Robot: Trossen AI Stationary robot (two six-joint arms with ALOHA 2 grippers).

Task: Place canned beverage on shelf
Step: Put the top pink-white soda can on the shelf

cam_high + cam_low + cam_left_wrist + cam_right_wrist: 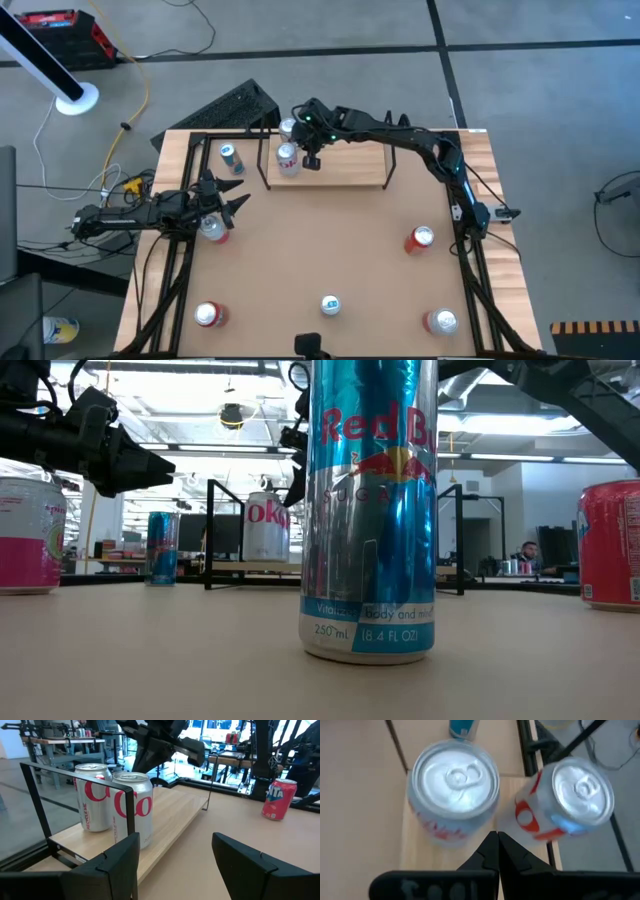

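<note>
The shelf (340, 168), a pale wood plank in a black rod frame, stands at the table's far middle. Two silver-and-red cans (288, 160) (289, 128) stand upright on its left end; they also show in the left wrist view (134, 805) (94, 795) and the right wrist view (454, 790) (570, 800). My right gripper (496, 837) hangs just above these two cans, shut and empty, its fingers slanting down (311, 160). My left gripper (238, 203) is open and empty, raised above the table's left side and facing the shelf (175, 862).
Loose cans stand on the table: a pink-and-white one (213, 229) under my left arm, a blue one (230, 157) left of the shelf, a red one (420, 238) at right, and three along the near edge, a silver-blue one (330, 305) between two red ones (208, 315) (441, 320).
</note>
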